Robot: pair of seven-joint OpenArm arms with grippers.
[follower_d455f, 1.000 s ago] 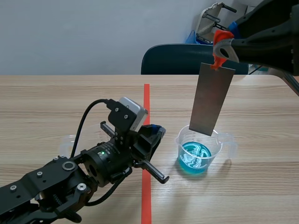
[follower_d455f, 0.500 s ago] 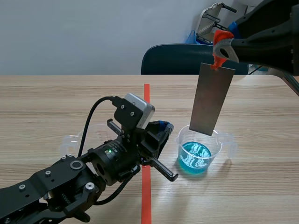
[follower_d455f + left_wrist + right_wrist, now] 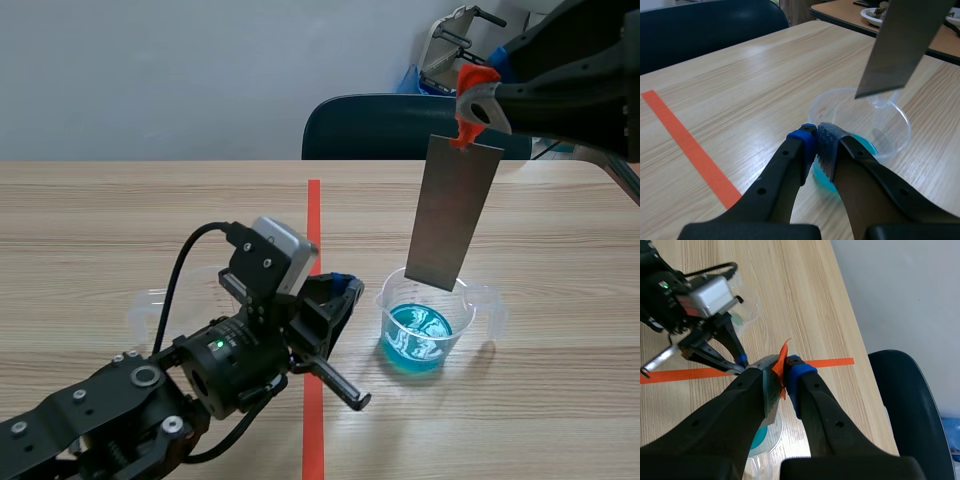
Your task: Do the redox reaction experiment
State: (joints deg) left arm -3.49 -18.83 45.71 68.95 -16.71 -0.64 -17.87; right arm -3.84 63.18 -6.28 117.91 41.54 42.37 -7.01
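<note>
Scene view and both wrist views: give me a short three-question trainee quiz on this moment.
1. Fill in: the left tool, by the beaker, is ___ (open/shut).
2. What holds the strip? A: left tool. B: right tool. C: nothing, it stands in the beaker.
3. True or false: the strip's lower end is dipped in the blue liquid.

Key: 1 shut, on nothing. 2 B, at the strip's top end. 3 false, its end hangs above the liquid.
</note>
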